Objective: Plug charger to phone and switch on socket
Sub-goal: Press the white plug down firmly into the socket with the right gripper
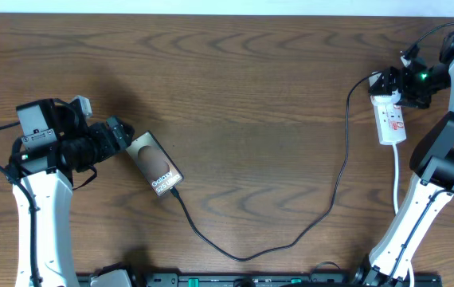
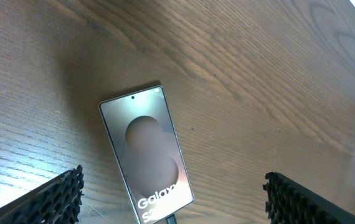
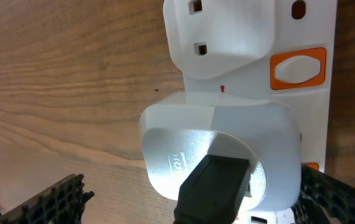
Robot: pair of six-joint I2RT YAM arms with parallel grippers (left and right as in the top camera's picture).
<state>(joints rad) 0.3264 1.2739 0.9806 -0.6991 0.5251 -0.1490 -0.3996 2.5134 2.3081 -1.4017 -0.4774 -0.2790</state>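
The phone (image 1: 156, 163) lies face up on the wooden table, bronze with white "Galaxy" lettering; it also shows in the left wrist view (image 2: 146, 149). The charger's black cable (image 1: 243, 256) runs from the phone's lower end across the table to a white adapter (image 3: 218, 149) plugged into the socket (image 1: 393, 121). The plug tip (image 2: 172, 219) sits at the phone's bottom edge. My left gripper (image 1: 123, 139) is open, its fingers (image 2: 174, 180) well above the table near the phone's upper end. My right gripper (image 1: 388, 84) is open, its fingers (image 3: 193, 193) straddling the adapter. An orange switch (image 3: 298, 68) shows on the socket.
The socket's white lead (image 1: 396, 179) runs toward the front beside my right arm. A black rail (image 1: 235, 281) lies along the table's front edge. The table's far edge is at the top.
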